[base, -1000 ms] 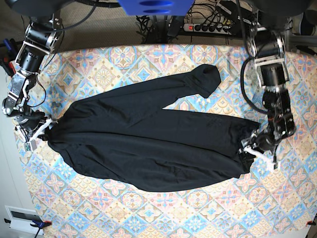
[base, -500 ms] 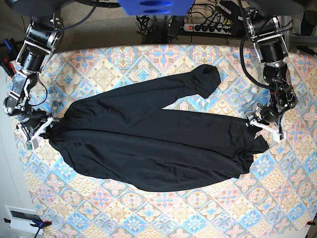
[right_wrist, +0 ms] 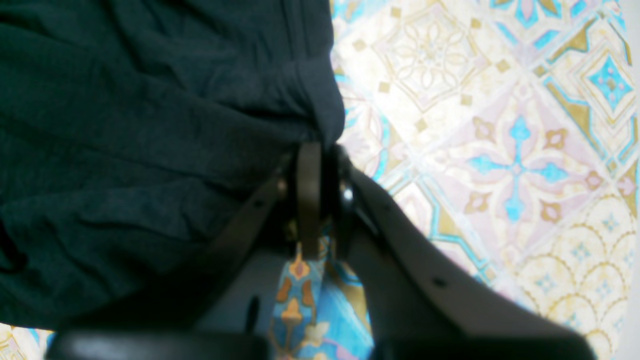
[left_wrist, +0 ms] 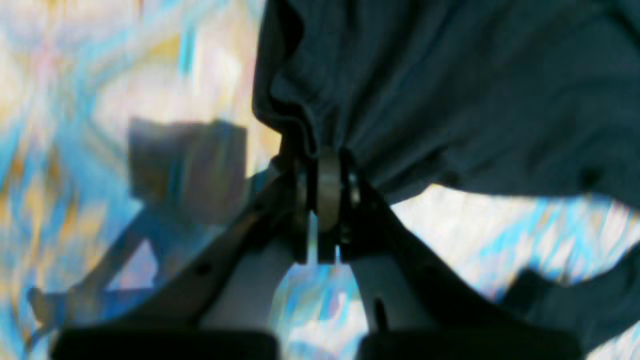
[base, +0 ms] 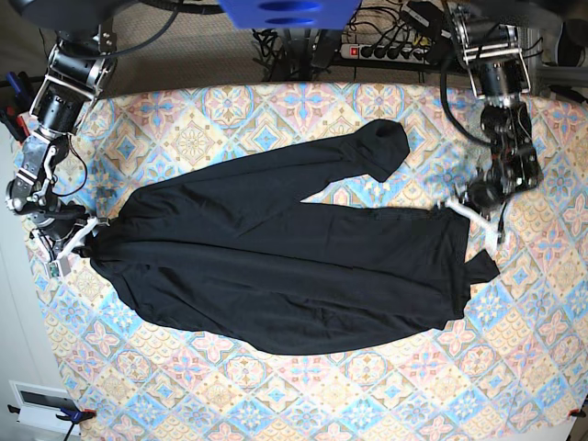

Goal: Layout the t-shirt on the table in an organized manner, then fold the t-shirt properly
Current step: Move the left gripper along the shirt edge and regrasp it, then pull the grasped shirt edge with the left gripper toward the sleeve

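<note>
Both grippers, left gripper (left_wrist: 325,200) and right gripper (right_wrist: 320,195), pinch opposite ends of the soft black long-sleeved t-shirt (base: 276,266) (probably to stretch it flat) over the diamond-patterned floral table (base: 276,395).

Looking like a robot lab. Two arms are standing over a patterned table (base: 276,404). Power strip (base: 381,50) and cables (base: 276,41) are lying behind.

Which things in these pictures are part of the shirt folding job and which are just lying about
Part of the job:
- t-shirt, black, spread across the table
- table with patterned cloth
- left gripper, shut on the shirt's edge
- right gripper, shut on the opposite edge

Just lying about:
- power strip and cables behind the table
</note>
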`<state>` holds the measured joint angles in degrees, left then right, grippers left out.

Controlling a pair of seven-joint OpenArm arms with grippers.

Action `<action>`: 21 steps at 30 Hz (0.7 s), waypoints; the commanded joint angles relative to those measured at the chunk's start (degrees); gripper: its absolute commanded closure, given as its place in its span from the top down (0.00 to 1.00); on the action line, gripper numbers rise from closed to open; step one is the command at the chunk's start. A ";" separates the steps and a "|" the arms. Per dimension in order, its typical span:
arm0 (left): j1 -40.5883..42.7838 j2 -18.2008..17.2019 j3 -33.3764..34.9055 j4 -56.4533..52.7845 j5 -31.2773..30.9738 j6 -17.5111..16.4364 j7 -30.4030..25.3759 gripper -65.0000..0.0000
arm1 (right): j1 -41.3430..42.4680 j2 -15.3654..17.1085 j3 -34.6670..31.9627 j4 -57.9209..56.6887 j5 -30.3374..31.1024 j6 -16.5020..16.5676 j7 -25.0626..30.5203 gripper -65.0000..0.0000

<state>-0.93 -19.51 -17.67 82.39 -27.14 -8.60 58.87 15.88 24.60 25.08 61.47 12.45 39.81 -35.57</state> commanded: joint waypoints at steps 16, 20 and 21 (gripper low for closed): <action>7.83 -5.24 -6.90 7.41 0.54 0.21 0.16 0.00 | -0.80 1.47 0.46 1.16 1.13 0.06 0.28 0.00; 9.06 -4.98 -6.90 7.68 0.37 0.29 0.34 0.00 | -0.80 1.47 0.46 1.16 1.13 0.06 0.28 0.00; 9.06 -4.98 -6.90 7.68 0.10 0.38 0.43 0.00 | -0.80 1.47 0.46 1.16 1.13 0.06 0.28 0.00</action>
<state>8.78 -23.29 -24.05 88.95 -26.89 -8.58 60.16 13.80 24.67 25.19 61.56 12.69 39.92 -36.49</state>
